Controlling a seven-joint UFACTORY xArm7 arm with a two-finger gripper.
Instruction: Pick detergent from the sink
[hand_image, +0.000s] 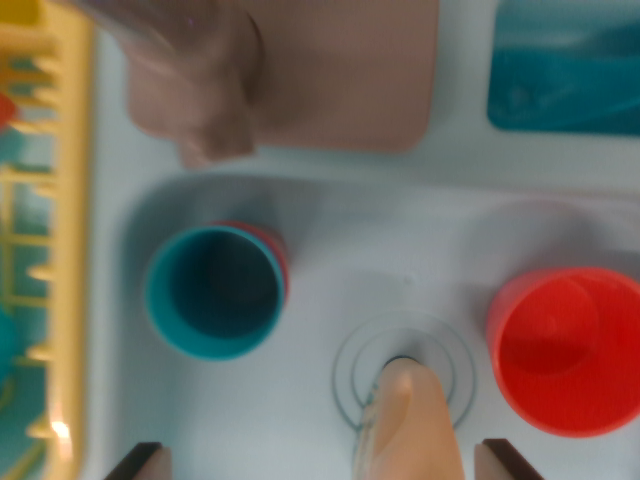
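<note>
Pale sink (320, 230) below; detergent bottle (410, 425) stands between the tool's (318, 462) spread, apart fingers (140, 462), untouched.

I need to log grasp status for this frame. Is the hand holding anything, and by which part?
Nothing held. The hand is open, its fingertips either side of the detergent bottle in the sink, not touching it.

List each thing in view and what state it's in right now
Detergent bottle: in the sink, between the jaws, not gripped.
Gripper: open.
Teal cup: upright, looks empty.
Red cup: upright, empty.
Sink: no water visible.
Yellow rack: beside the sink, contents unclear.
</note>
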